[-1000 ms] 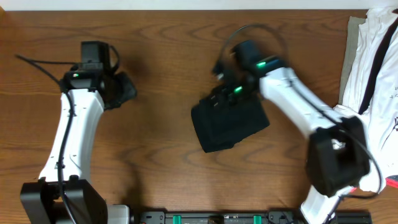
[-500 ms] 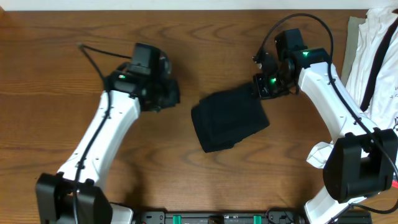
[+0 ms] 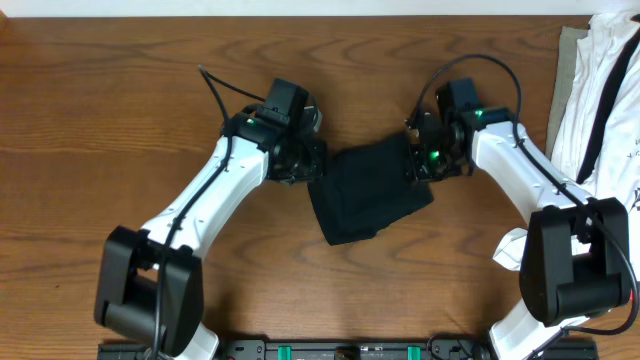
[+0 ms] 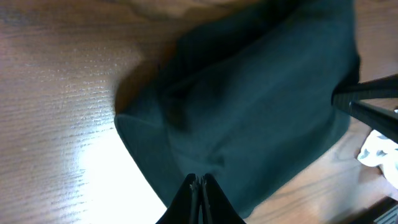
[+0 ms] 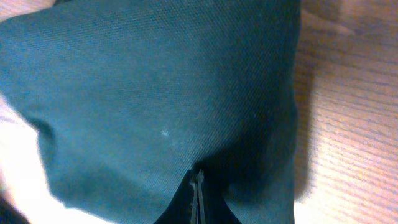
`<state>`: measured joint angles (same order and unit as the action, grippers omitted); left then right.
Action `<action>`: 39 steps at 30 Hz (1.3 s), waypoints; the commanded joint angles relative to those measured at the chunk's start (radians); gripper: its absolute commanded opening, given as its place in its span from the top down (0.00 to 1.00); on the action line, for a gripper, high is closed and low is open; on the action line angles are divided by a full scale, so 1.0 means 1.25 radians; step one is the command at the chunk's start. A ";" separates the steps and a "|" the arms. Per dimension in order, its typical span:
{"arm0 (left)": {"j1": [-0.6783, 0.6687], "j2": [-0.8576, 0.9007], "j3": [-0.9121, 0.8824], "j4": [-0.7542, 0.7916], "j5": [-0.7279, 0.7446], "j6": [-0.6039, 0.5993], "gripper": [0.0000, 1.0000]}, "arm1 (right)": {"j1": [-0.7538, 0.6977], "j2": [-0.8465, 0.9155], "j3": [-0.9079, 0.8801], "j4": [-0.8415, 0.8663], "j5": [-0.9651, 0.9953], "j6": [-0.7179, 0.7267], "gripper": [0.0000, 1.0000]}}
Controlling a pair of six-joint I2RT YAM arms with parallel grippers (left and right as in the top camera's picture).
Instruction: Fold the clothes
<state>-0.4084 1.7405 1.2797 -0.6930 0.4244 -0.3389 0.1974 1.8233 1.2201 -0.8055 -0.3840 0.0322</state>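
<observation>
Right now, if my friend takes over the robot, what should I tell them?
Left gripper: shut, tips at the left edge of the black garment. Whether cloth is pinched cannot be told.
Right gripper: shut, tips at the garment's right edge, same doubt.
Things: the black garment lies mid-table between the two arms. The white garments are piled at the far right, untouched.
Done: the black garment is already a compact, folded-looking bundle.
Left: probably one more fold or a tidy-up. Check each grip before lifting.
</observation>
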 commanded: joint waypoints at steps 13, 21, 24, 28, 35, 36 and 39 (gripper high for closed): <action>-0.001 0.179 -0.001 0.042 -0.084 0.021 0.94 | -0.006 -0.003 -0.129 0.099 0.002 -0.009 0.99; 0.001 0.031 0.032 0.041 -0.084 0.024 0.94 | -0.006 -0.003 -0.128 0.106 0.001 -0.009 0.99; -0.001 -0.020 0.032 0.038 -0.074 0.015 0.94 | -0.006 -0.003 -0.128 0.106 -0.001 -0.009 0.99; -0.011 -0.021 0.028 0.038 0.031 0.016 0.94 | -0.005 -0.003 -0.128 0.106 -0.001 -0.009 0.97; -0.034 0.052 0.004 0.075 0.049 0.025 0.94 | -0.005 -0.003 -0.128 0.109 -0.001 -0.009 0.96; -0.034 0.067 0.003 0.081 0.046 0.026 0.94 | -0.005 -0.003 -0.128 0.109 -0.001 -0.009 0.96; -0.031 0.122 0.003 0.086 0.003 0.031 0.94 | -0.005 -0.003 -0.128 0.109 -0.001 -0.009 0.96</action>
<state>-0.4538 1.8328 1.2976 -0.5884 0.4648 -0.3283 0.1974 1.8233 1.0760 -0.6708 -0.3901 0.0322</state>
